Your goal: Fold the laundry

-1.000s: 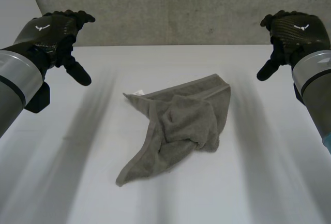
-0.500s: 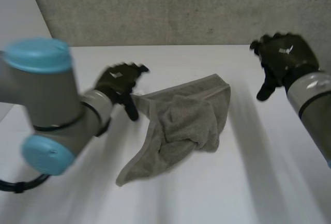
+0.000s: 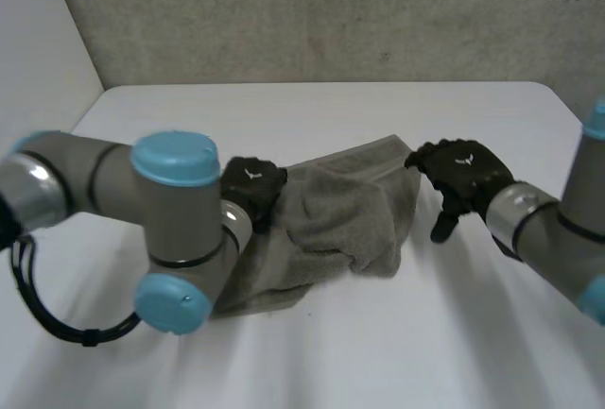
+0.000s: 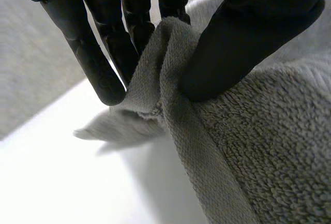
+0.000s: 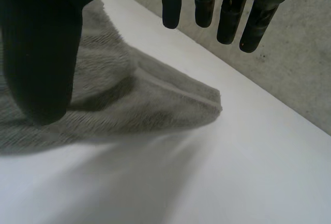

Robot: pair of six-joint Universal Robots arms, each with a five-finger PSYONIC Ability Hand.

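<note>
Grasping looks half done: your left hand (image 3: 251, 187) pinches the left edge of the crumpled grey towel (image 3: 350, 220), mid-frame on the bench (image 3: 312, 362), between fingers (image 4: 103, 63) and thumb, while your right hand (image 3: 463, 173) hovers, fingers apart, by its right corner, so close there next.

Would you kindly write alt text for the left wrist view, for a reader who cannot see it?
The robot's black left hand pinches a raised fold at the edge of a grey towel between its thumb and fingers. The rest of the towel lies on the white table under the hand.
</note>
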